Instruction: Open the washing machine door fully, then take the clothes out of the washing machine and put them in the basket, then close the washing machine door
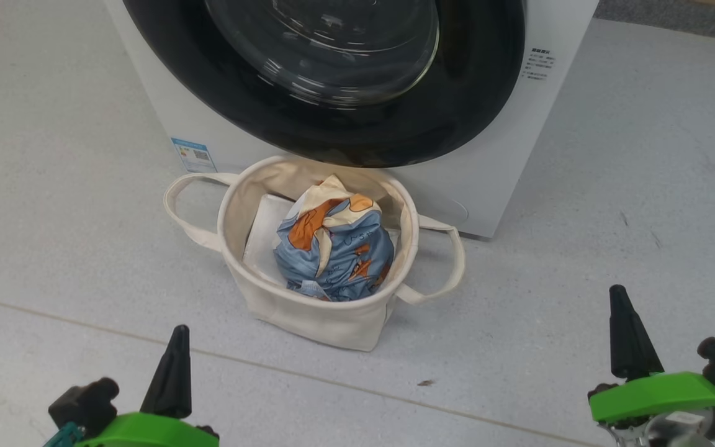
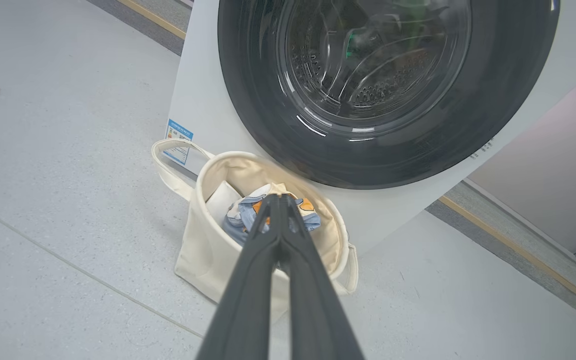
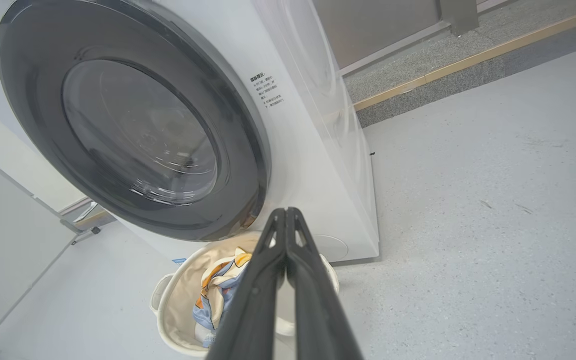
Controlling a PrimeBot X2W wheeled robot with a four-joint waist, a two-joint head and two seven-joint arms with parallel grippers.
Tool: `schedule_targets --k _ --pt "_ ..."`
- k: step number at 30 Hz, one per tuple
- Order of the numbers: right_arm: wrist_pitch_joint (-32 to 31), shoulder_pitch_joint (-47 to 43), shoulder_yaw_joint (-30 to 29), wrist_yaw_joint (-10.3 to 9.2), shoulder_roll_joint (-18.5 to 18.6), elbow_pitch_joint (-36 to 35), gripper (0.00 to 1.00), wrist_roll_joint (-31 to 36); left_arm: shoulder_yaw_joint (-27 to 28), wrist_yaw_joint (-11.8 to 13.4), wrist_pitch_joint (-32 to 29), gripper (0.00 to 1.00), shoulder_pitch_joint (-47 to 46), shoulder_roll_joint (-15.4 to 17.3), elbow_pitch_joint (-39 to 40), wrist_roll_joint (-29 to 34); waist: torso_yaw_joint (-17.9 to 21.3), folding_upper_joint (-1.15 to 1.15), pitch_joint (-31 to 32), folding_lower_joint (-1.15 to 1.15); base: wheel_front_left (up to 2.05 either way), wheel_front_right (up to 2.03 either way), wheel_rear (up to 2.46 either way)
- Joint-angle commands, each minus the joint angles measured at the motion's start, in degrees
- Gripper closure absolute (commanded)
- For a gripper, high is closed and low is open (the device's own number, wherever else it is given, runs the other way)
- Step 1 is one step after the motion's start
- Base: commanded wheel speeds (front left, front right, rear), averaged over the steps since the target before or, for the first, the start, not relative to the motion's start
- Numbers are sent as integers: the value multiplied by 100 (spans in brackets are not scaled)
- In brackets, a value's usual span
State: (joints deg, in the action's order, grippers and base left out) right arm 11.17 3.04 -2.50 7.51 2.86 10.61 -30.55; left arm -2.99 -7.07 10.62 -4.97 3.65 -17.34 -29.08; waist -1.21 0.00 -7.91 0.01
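The white washing machine (image 1: pixel 494 186) stands ahead with its black-rimmed glass door (image 1: pixel 332 118) lying flat against the front, shut. In front of it on the floor sits the cream canvas basket (image 1: pixel 320 310). Inside lie the light blue clothes (image 1: pixel 332 248) with orange and cream patches. My left gripper (image 1: pixel 177 332) rests at the lower left, shut and empty. My right gripper (image 1: pixel 618 295) rests at the lower right, also shut and empty. Both hang well short of the basket. The left wrist view shows the door (image 2: pixel 388 160), basket (image 2: pixel 203 255) and clothes (image 2: pixel 248 212); the right wrist view shows the door (image 3: pixel 43 120) and basket (image 3: pixel 178 300).
A plain white folded sheet (image 1: pixel 264 233) lies beside the clothes in the basket. A blue label (image 1: pixel 193 155) is stuck low on the machine's front. Grey floor spreads to both sides, with a raised kerb (image 3: pixel 468 60) beyond the machine's right side.
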Motion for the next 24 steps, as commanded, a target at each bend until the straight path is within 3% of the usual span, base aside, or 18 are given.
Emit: schedule_targets --k 1,24 --pt "-48 154 31 -1 106 -150 100 -192 78 -10 -24 100 -150 83 172 -181 2 0 13 -1 0 0 0" --pt "-391 185 22 -1 150 -37 100 -1738 197 -18 -360 100 -133 113 228 -1765 31 0 199 -1 0 0 0"
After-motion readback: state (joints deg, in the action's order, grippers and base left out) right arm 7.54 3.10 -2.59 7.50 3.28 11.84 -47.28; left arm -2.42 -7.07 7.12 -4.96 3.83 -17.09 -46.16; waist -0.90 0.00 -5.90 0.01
